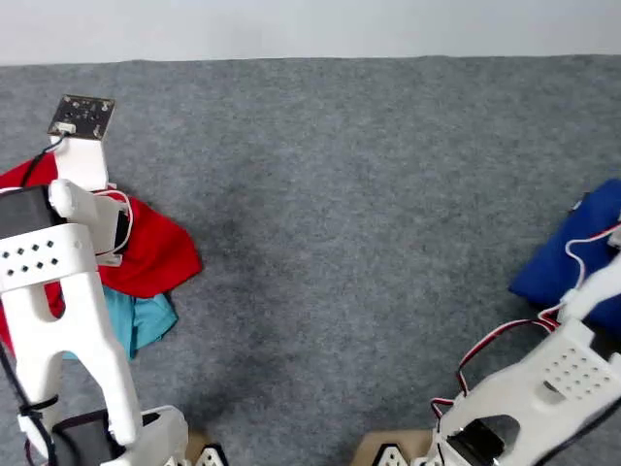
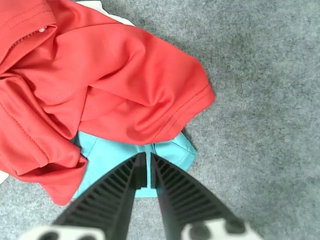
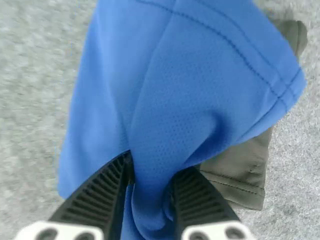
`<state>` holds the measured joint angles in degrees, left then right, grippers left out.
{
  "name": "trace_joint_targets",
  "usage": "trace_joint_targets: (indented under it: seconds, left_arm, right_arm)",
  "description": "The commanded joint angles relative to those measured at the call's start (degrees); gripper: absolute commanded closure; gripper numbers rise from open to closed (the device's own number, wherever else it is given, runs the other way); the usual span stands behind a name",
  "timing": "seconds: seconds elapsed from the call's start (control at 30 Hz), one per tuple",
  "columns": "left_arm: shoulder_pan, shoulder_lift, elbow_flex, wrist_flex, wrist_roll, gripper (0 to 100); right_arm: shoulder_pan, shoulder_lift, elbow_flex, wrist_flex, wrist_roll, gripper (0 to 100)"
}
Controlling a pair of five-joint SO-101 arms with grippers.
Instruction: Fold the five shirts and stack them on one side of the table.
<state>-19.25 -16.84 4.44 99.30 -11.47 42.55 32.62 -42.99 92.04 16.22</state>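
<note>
Over an olive shirt (image 3: 240, 175), right gripper (image 3: 152, 167) pinches blue shirt (image 3: 190, 90); left gripper (image 2: 148, 159) closed, empty.

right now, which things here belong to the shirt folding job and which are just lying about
Job: red shirt, teal shirt, blue shirt, olive shirt; right hand shut on the blue shirt; left hand shut over the teal shirt.
Not the job: grey table cover, circuit board on the left arm.
</note>
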Motion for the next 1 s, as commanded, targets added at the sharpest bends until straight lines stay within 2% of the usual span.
trace_joint_targets:
  seconds: [0.0,0.63,0.7,0.83,0.97]
  left_arm:
    - [0.18,-2.02,1.63,1.05,-0.35,98]
    - [0.18,-2.2,3.91,1.05,-0.09,98]
    - [0.18,-2.2,3.91,1.05,-0.09,98]
    - [0.18,-2.2,3.91,1.05,-0.09,98]
    - [0.18,-2.2,4.0,1.05,-0.09,98]
  right_arm:
    - [1.89,0.22,-0.62,-2.15,1.76,99.0]
    - [5.58,9.27,-0.62,-13.49,12.13,98.7]
    - [6.02,9.1,-0.7,-13.32,13.45,93.9]
    - [8.31,6.2,-0.7,-9.8,13.63,73.9]
    - [8.92,2.68,-0.7,-9.1,13.8,72.3]
